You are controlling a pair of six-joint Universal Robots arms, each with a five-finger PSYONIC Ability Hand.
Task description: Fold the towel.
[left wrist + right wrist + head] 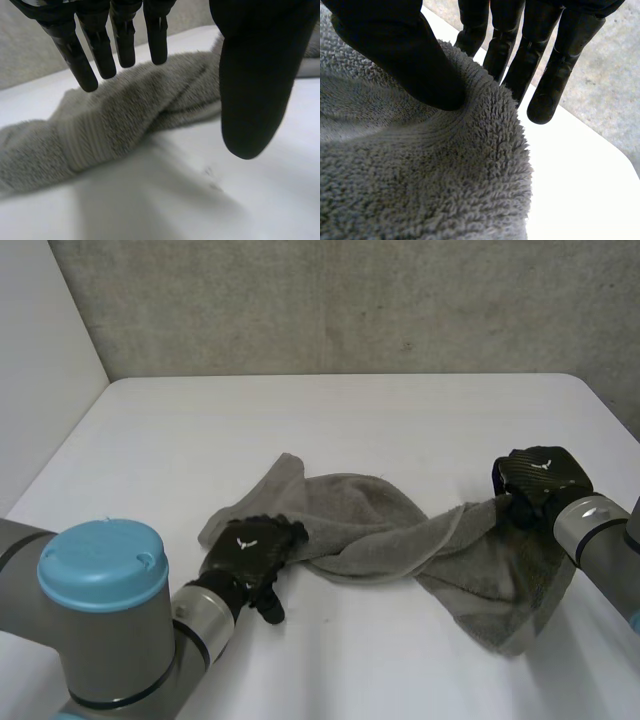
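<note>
White table [400, 420] runs back to a bare concrete wall [350, 300], and the grey towel [380, 525] lies across it as a twisted, rumpled rope strung between my two hands. It is nowhere near flat.

My left hand [250, 550] sits at the towel's bunched end. Through its wrist camera I see the fingers [85, 65] hanging straight and spread, with the thumb [255, 90] held well apart. The cloth lies just beyond the fingertips and nothing is pinched, so I read that hand as slack and open.

My right hand [540, 475] is at the opposite end. There the thumb presses down into a thick fold of pile and the straight fingers stand against the far side of that same fold. I take that as a pinch on the towel's edge. From that hand the cloth sags down onto the table in a broad flap.

I judge that folding proper has not started. The step in hand is getting hold of both ends so the towel can be spread. Next, the left hand needs to close on an edge or corner under its fingertips. Which corner lies there I cannot tell from the bunching. Then both hands should draw apart to take out the twist before any fold.
</note>
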